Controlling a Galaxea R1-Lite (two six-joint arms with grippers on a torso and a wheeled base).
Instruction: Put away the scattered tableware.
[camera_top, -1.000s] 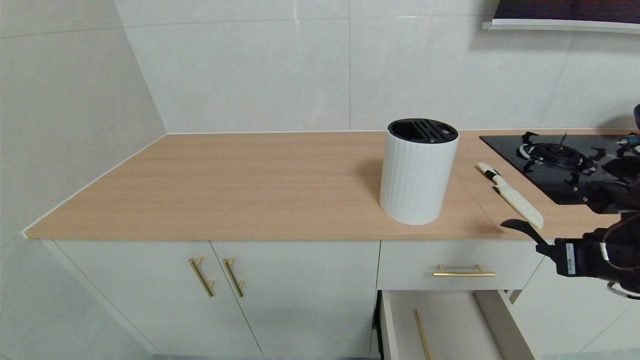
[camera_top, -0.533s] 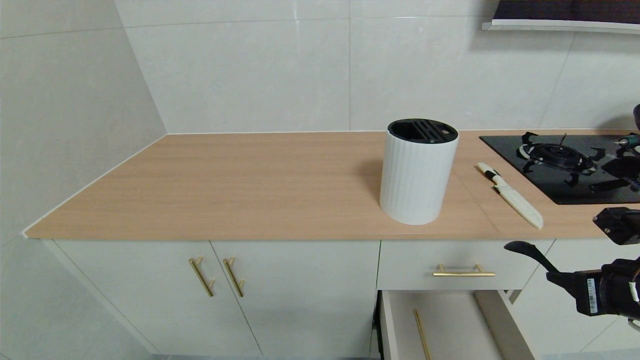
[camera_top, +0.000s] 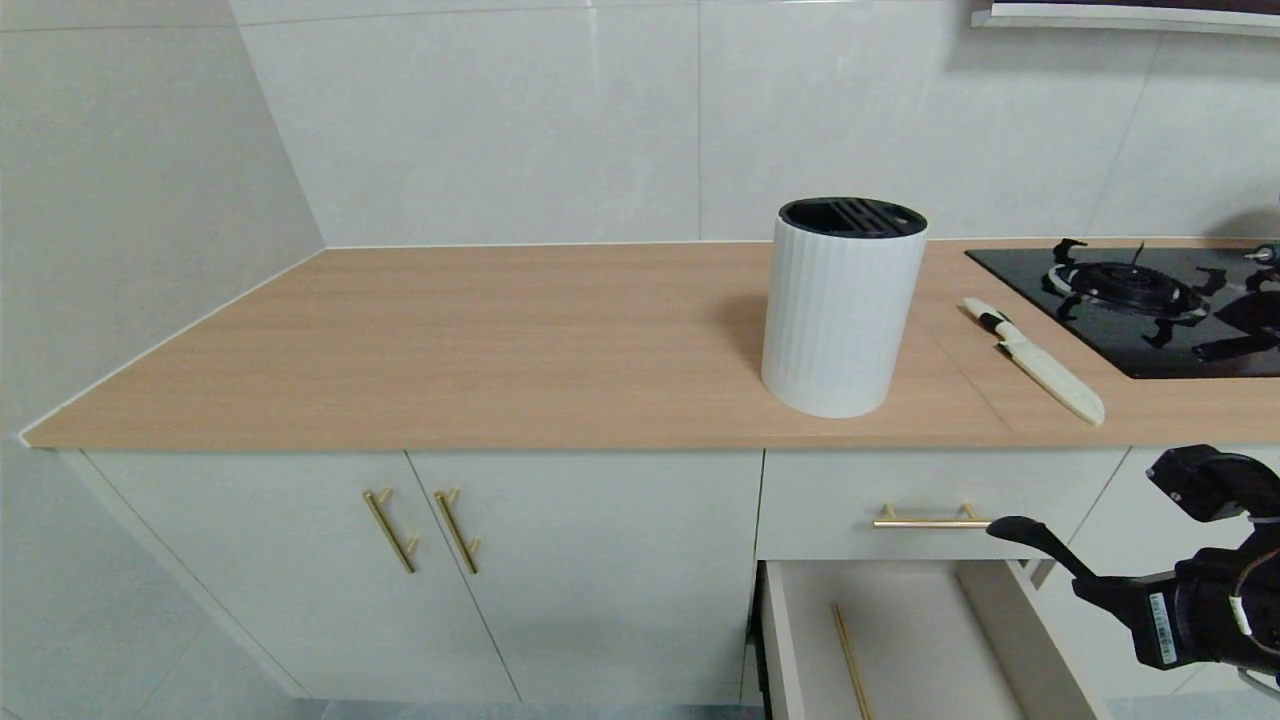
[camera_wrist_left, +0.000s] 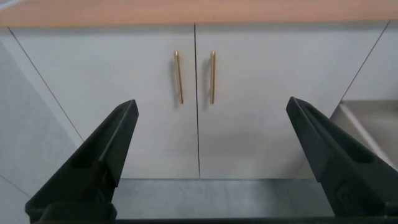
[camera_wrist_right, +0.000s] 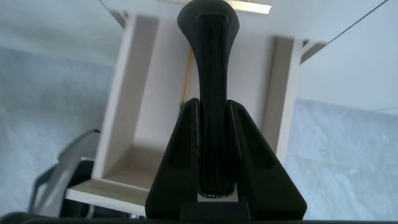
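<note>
Lowering the black utensil (camera_top: 1035, 535) into the open drawer (camera_top: 775, 640) was judged to be the step in hand. The utensil was clamped in the right gripper (camera_top: 1095, 588), near the drawer's right wall. It was to be carried inward over the drawer floor, kept clear of the gold rod (camera_top: 850, 660) lying there, and set low before release. The left gripper (camera_wrist_left: 211, 118) was spread wide and empty, faced toward the cupboard doors (camera_wrist_left: 261, 99). The knife (camera_top: 1035, 360) was found on the counter (camera_top: 500, 350), near the white holder (camera_top: 843, 310).
</note>
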